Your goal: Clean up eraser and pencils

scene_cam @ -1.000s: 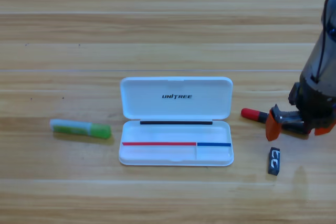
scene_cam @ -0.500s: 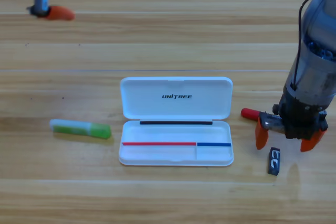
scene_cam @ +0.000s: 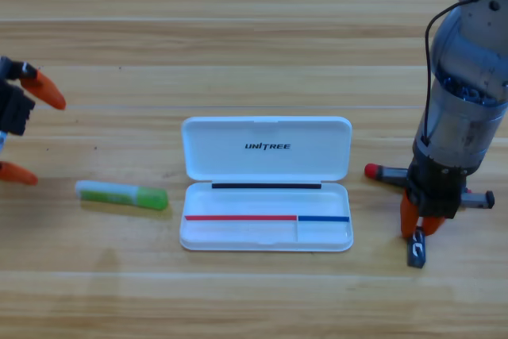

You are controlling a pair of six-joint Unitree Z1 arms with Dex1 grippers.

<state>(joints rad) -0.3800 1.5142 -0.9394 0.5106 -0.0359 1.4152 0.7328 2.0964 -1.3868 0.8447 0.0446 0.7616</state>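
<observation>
The eraser (scene_cam: 416,255), a small black block with white markings, lies on the table at the right. My right gripper (scene_cam: 421,226) points straight down just above its upper end and covers part of it. The black pencil with the red cap (scene_cam: 373,171) lies behind the gripper, and the arm hides the middle of it. The light green pencil (scene_cam: 121,194) lies left of the case. At the left edge, up and to the left of the green pencil, my left gripper (scene_cam: 27,131) stands open and holds nothing.
An open white case (scene_cam: 266,236) sits in the middle, with its lid (scene_cam: 267,148) folded back toward the far side. The grey right arm (scene_cam: 464,93) rises over the table's right side.
My right gripper has dropped and shifted slightly left, down to the eraser. The left gripper came down from the top left corner to the left edge, near the green pencil.
</observation>
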